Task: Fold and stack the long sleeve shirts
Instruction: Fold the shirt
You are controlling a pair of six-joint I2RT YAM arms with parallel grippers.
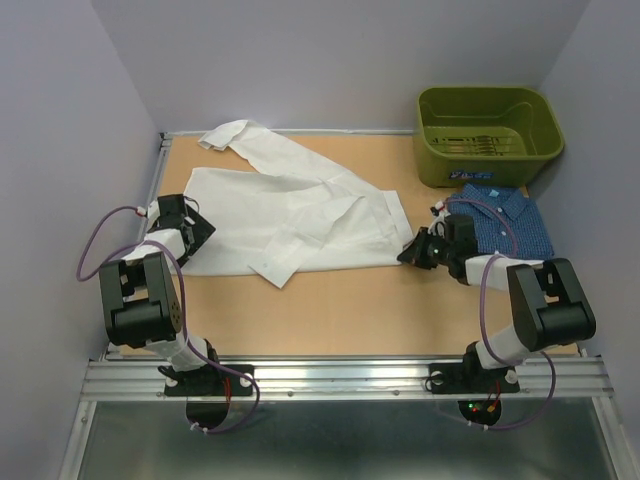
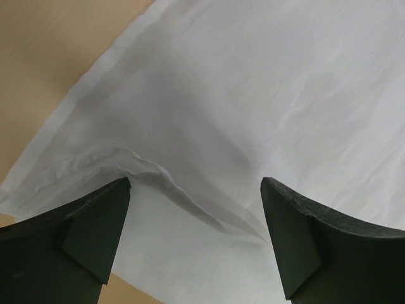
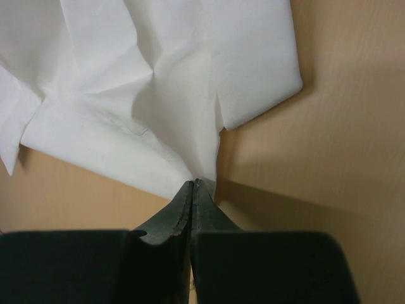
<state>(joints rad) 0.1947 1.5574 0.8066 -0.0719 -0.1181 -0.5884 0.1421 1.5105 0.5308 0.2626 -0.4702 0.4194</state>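
Shirt (image 3: 126, 63), white, nipped by right tool (image 3: 192, 183), under left tool (image 2: 195, 183)

We log a plain white collared cloth shirt (image 1: 290, 215) spread open over the light wooden tabletop (image 1: 340, 310), with one sleeve trailing toward the far left corner. The black left gripper (image 1: 197, 228) sits at the shirt's left edge, and the black right gripper (image 1: 412, 252) meets its right edge. A folded dark blue patterned shirt (image 1: 512, 222) lies at the right, just in front of an olive-green plastic bin (image 1: 487, 135) with a slotted floor. We see the left jaws wide open and the right jaws shut.
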